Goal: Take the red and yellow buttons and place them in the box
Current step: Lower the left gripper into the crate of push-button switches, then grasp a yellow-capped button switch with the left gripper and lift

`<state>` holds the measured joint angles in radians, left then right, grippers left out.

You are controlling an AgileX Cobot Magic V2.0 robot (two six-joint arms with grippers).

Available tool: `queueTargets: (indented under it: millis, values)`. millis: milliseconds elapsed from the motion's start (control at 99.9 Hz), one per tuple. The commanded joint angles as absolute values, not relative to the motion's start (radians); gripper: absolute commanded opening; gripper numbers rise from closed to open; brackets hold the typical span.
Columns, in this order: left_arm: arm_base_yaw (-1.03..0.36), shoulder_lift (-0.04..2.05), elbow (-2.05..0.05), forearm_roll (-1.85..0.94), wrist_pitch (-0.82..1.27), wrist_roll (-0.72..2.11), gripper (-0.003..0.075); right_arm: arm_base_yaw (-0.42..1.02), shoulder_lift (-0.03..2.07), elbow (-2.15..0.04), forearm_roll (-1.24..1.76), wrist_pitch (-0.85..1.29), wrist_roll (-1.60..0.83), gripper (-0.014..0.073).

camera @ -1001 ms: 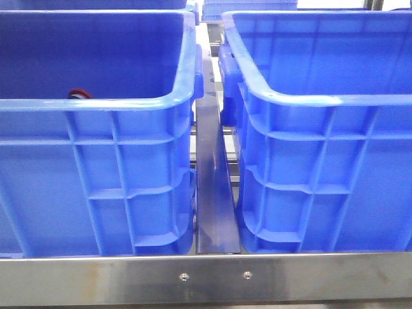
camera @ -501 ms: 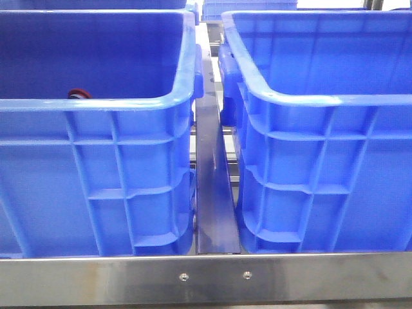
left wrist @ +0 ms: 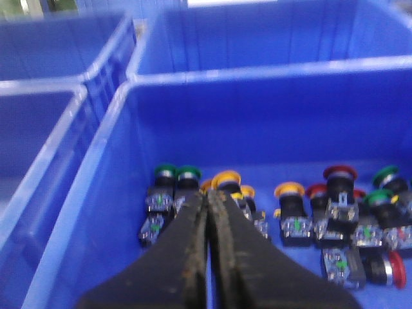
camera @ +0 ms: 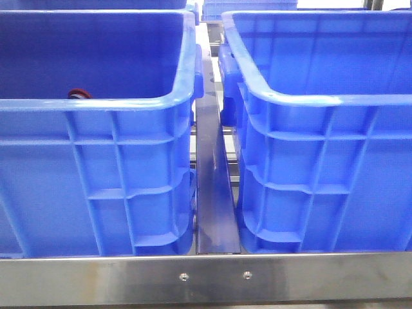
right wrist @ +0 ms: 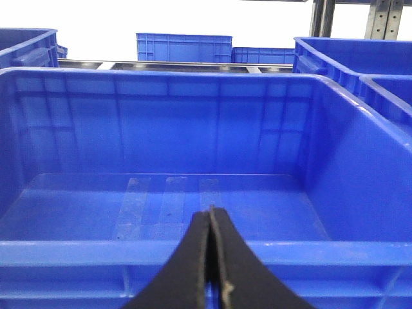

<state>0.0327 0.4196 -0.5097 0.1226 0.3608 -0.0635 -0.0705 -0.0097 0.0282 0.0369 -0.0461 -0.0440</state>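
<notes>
My left gripper (left wrist: 207, 196) has its jaws pressed together on nothing, hanging inside the left crate (left wrist: 96, 167) just above a yellow-capped button (left wrist: 226, 179). A red-capped button (left wrist: 339, 174) lies further along the same floor among green ones. My right gripper (right wrist: 210, 212) is likewise closed and empty, above the near rim of the right box (right wrist: 193, 251), whose floor lies bare. Between the 2 crates runs a narrow metal channel (camera: 212, 193).
</notes>
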Motion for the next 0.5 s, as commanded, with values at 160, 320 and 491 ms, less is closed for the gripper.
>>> queueTargets:
  millis: [160,320,491]
  values:
    - [0.033,0.697,-0.739,0.000,0.452,-0.064,0.0009,-0.071,-0.030,0.033,0.037,-0.122,-0.051,-0.0096]
    - [0.033,0.862,-0.866,-0.061,0.544,-0.038,0.0271,-0.071,-0.030,0.033,0.037,-0.122,-0.051,-0.0096]
    - [0.033,1.027,-0.982,-0.063,0.654,-0.038,0.0557,-0.071,-0.030,0.033,0.037,-0.122,-0.051,-0.0096]
